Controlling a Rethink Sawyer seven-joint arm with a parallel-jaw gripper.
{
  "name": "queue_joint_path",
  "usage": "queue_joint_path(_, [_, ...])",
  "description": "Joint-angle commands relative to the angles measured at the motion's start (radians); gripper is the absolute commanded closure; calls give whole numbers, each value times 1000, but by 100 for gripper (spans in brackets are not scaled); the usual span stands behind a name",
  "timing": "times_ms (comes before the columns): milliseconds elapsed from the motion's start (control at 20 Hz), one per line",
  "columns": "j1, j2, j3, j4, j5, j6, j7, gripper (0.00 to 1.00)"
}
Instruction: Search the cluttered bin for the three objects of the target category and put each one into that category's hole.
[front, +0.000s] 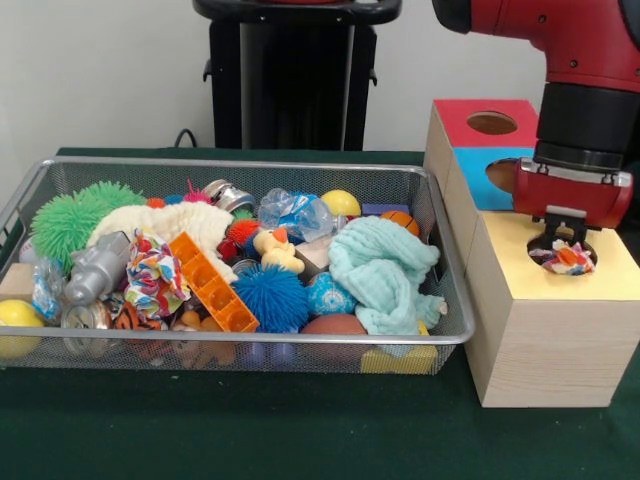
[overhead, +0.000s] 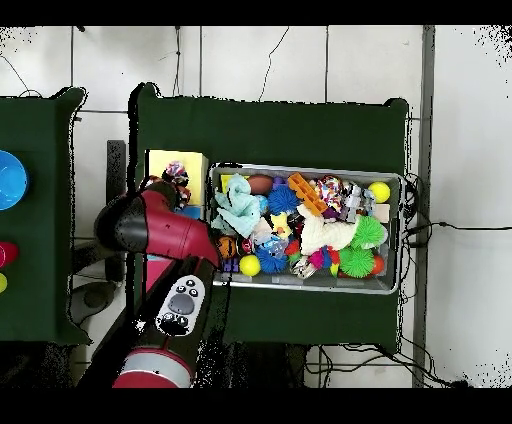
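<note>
Over the hole (front: 563, 252) in the yellow-topped box (front: 545, 330), a fabric ball (front: 565, 258) sits pinched in my gripper (front: 562, 240). Another fabric ball (front: 152, 275) lies in the bin (front: 452, 330) to the side, touching an orange block (front: 212, 283).

Glossy red arm (front: 560, 35) with black wrist band, black pedestal (front: 295, 75)

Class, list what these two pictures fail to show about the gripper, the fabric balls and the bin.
- Gripper fingertips: front view, hidden in the frilly fabric ball at the yellow-topped box's round hole.
- Same gripper: overhead view, covered by the red arm.
- Silver wire-mesh bin: lower layers buried under toys, so remaining fabric balls uncountable.
</note>
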Motion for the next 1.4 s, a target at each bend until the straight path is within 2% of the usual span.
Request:
queue_joint_path(50, [-6,200,41,56,-13,348,211,100])
queue_joint_path(350, [-2,204,30,45,-29,349,207,100])
queue_joint_path(700, [6,218,1,6,-56,412,188,100])
queue_joint_path(750, [13,222,-9,-2,-61,419,188,0])
queue_joint_path(900, [13,223,-13,-8,-67,438,182,0])
queue_joint_path(1050, [6,219,2,6,-66,378,164,0])
queue_joint_path(1400, [-5,210,21,20,-62,363,157,0])
